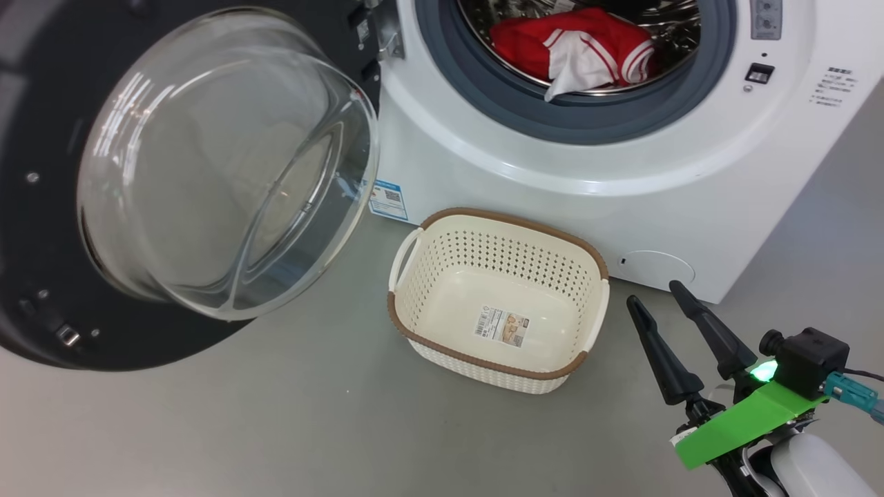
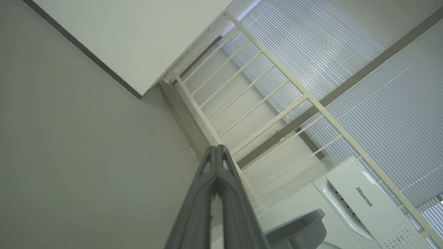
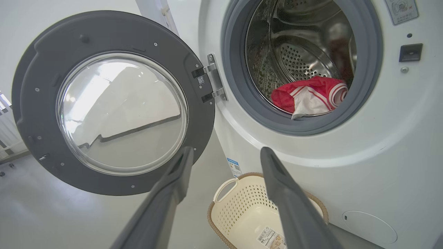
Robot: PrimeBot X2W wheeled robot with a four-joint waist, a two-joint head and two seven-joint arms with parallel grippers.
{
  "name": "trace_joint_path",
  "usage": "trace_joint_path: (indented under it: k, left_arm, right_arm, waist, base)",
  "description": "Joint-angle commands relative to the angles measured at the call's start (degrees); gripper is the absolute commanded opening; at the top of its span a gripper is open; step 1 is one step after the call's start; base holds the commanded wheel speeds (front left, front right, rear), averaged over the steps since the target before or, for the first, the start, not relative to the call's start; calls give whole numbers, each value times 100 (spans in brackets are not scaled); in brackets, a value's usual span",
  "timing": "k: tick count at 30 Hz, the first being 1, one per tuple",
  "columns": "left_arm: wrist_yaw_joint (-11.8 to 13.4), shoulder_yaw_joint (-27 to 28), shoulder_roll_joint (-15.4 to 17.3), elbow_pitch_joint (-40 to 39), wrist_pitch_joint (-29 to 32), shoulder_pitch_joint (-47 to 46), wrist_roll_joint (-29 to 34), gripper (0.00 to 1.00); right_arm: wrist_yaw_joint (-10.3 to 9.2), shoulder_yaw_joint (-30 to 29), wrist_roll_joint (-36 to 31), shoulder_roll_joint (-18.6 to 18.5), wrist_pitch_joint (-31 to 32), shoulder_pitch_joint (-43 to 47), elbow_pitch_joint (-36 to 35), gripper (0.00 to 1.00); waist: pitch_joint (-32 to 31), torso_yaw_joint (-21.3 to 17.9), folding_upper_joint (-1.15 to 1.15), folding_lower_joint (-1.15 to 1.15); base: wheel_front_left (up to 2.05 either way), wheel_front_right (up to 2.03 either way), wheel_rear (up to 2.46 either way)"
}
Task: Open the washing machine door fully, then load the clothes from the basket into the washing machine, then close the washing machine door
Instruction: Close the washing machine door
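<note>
One garment (image 1: 573, 52), one basket (image 1: 497, 255)

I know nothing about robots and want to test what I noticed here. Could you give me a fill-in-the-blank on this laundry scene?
The clothes lie in the ____ of the washing machine.
The basket on the floor is ____ of clothes.
The washing machine door hangs wide ____.
The right arm's fingers hold ____.
Missing words: drum; empty; open; nothing.
</note>
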Motion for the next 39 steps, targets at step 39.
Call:
trace_joint_path:
  k: [39]
  left_arm:
    - [783,-487,315,419,2657,221,-678,0]
  right_arm:
    - [9,213,78,9,-27,-221,-9,100]
  waist:
    - [-67,-317,0,0]
  base:
    - [0,0,0]
